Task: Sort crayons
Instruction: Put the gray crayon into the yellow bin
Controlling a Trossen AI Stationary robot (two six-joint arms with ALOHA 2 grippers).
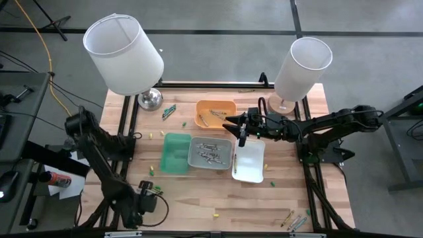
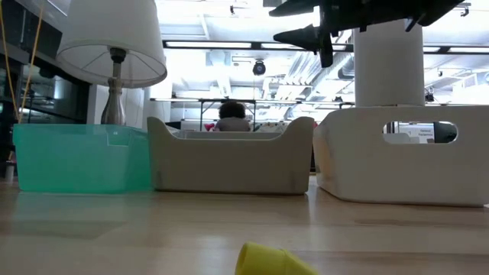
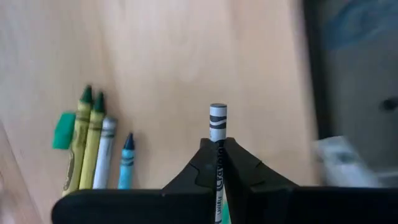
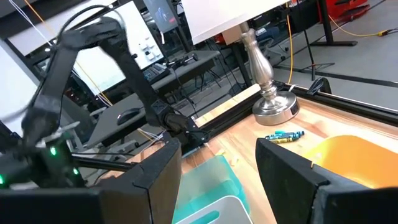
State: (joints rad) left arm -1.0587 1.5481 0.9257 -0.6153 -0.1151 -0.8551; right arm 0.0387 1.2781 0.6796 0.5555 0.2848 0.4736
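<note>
- Left pincer (image 3: 219,163) clamped on a grey/white-wrapped crayon (image 3: 217,121), which sticks out past the fingertips. Sits low at the near left corner of the table (image 1: 198,205).
- Just beside that grip, loose on the wood: two yellow-wrapped crayons with green tips (image 3: 84,140), a grey one (image 3: 104,152), a blue one (image 3: 126,160), plus a small green piece (image 3: 63,129).
- Right pincer (image 1: 239,127) half open, holding nothing, hovering above the gap between the orange tray (image 1: 215,114) and the white tray (image 1: 249,160).
- Trays in a cluster mid-table: green tray (image 1: 176,153), grey tray (image 1: 211,153) between green and white, orange behind them.
- Grey tray holds a bunch of crayons; the orange tray has a few; one lies on the white tray's left edge.
- More crayons loose: a small group near the silver lamp base (image 1: 150,99), another group at the near right corner (image 1: 295,220), single bits scattered around the trays.
- Second lamp (image 1: 299,69) stands at the far right of the table.
- Low view: yellow crayon end (image 2: 271,260) close to the camera; a person (image 2: 233,114) visible in the room behind the trays.
</note>
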